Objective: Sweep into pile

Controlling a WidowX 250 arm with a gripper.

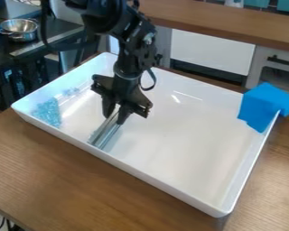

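Hand (115, 118) clenched on silvery tool (104, 135) | tool below hand | blue bits (48, 113) apart from both, left in view

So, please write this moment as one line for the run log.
sweep into pile | gripper holding grey tool in white tray | light-blue bits near tray's left corner, apart from tool | blue cloth over right rim

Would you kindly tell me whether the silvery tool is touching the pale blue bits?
Apart. The camera view shows a strip of the white tray's bare floor between the silvery tool and the pale blue bits.
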